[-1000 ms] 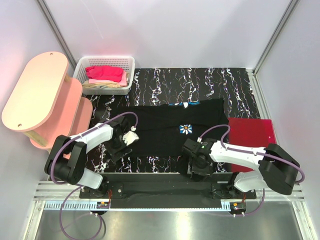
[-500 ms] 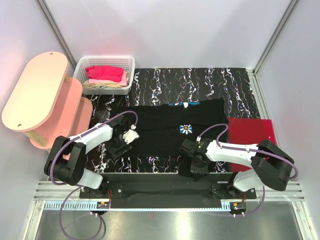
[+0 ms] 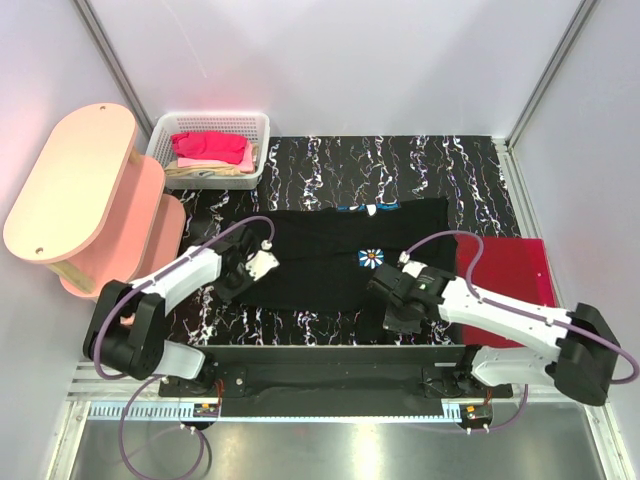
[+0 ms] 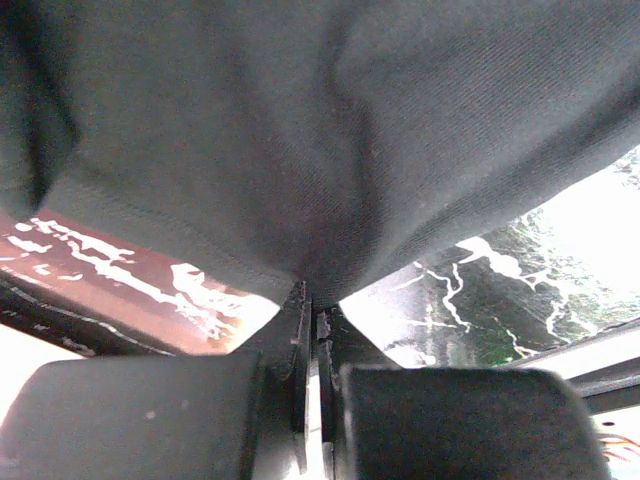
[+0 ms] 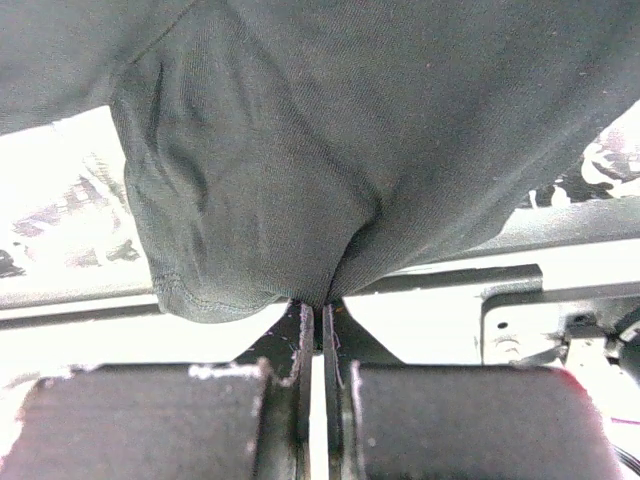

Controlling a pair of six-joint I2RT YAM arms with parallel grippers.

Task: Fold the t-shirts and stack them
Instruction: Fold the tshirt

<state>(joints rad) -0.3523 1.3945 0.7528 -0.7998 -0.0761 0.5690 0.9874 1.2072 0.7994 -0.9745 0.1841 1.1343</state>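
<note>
From above, the black daisy-print t-shirt (image 3: 340, 260) lies spread flat across the marbled tabletop (image 3: 400, 165), its collar toward the right. The left gripper (image 3: 240, 282) sits at its near-left corner and the right gripper (image 3: 393, 303) at its near-right edge, but this view hides their fingertips. The wrist cameras settle that. The left gripper's fingers (image 4: 300, 345) are pinched tight on a gathered fold of black cloth with a stitched hem. The right gripper's fingers (image 5: 300, 340) are likewise clamped on a bunched corner. A flat dark red board lies just beside the black t-shirt, on the right. The bright pink t-shirt (image 3: 210, 148) rests in the white mesh basket (image 3: 215, 122), well apart at the far left.
</note>
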